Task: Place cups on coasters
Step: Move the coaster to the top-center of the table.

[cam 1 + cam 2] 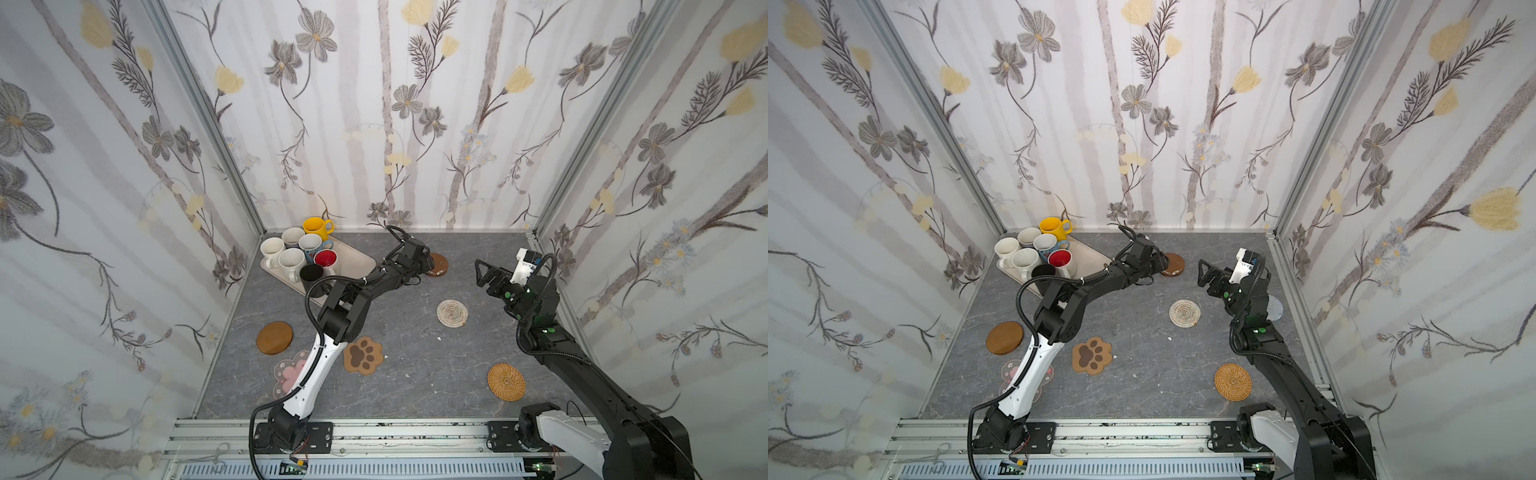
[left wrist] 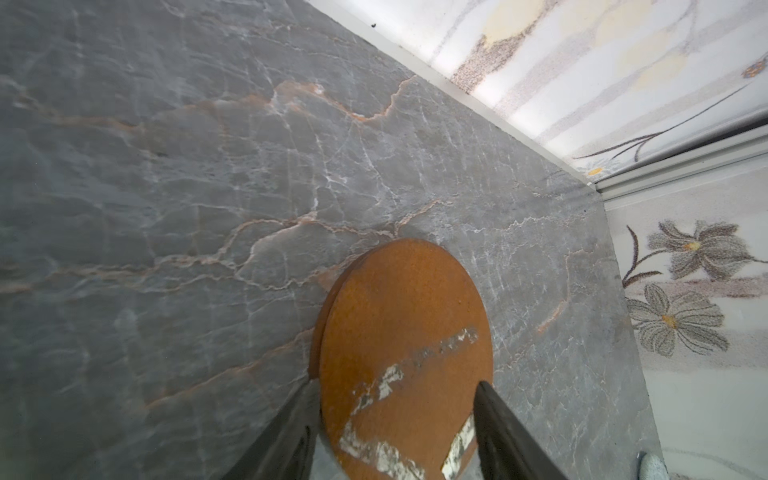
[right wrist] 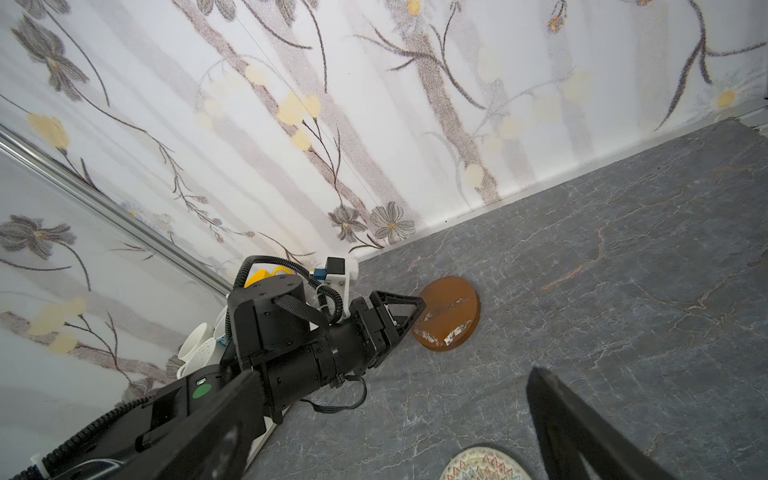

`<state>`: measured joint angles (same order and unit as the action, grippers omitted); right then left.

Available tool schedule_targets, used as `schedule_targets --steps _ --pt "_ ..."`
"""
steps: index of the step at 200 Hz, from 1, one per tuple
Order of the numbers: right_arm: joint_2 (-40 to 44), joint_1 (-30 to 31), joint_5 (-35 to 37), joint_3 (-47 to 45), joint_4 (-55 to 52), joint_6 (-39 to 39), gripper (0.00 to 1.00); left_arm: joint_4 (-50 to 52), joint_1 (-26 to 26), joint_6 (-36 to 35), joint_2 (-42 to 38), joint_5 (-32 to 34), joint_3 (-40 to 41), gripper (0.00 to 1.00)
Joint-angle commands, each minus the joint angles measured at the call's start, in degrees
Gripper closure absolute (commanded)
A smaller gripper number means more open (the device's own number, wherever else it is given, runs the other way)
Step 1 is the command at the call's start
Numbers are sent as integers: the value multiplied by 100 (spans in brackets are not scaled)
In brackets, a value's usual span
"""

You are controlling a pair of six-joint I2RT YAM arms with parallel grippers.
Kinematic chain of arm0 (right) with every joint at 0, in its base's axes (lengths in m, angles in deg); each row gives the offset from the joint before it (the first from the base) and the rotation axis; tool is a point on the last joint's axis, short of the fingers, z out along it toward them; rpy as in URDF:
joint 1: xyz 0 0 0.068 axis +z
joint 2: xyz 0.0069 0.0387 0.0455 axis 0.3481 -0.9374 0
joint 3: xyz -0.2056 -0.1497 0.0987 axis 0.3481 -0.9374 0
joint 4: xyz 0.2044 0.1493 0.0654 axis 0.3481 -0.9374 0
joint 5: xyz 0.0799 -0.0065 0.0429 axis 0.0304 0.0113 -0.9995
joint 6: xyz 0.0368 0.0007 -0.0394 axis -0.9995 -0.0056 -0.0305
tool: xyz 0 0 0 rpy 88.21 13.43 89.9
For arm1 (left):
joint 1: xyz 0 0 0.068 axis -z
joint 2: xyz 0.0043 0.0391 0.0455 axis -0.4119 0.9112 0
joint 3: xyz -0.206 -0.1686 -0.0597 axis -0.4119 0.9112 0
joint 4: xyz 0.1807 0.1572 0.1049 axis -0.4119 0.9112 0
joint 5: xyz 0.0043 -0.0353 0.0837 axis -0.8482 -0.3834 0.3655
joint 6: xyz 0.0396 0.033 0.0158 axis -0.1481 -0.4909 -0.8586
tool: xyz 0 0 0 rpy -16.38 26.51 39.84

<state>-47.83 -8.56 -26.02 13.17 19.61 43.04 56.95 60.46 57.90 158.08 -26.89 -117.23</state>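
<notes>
Seven cups stand crowded on the beige tray [image 1: 353,255] at the back left: yellow [image 1: 316,226], black [image 1: 311,274], red-inside [image 1: 325,258] and several pale ones. My left gripper [image 2: 395,386] reaches to the back middle. It is open, and the near edge of a brown disc coaster [image 2: 403,316] lies between its fingers on the table. The right wrist view shows the same disc [image 3: 451,311]. My right gripper [image 1: 482,272] hangs open and holds nothing, above the table's right side. The other coasters lie bare: brown disc [image 1: 274,337], paw [image 1: 363,355], beige woven [image 1: 452,313] and golden woven [image 1: 506,381].
A clear pink-flower coaster [image 1: 286,374] lies partly under my left arm. A grey coaster [image 1: 1276,307] shows behind my right arm. Wallpapered walls close the table in at the back and on both sides. A metal rail [image 1: 374,432] runs along the front.
</notes>
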Motion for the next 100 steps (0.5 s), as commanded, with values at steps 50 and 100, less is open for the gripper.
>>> schedule_targets --steps 50,100 --pt "-474 115 353 1093 -1694 505 8 -56 108 -1133 -1388 574 838 0" --pt "-598 -65 606 1249 -2581 848 4 -567 74 -1379 -2559 714 2394 0"
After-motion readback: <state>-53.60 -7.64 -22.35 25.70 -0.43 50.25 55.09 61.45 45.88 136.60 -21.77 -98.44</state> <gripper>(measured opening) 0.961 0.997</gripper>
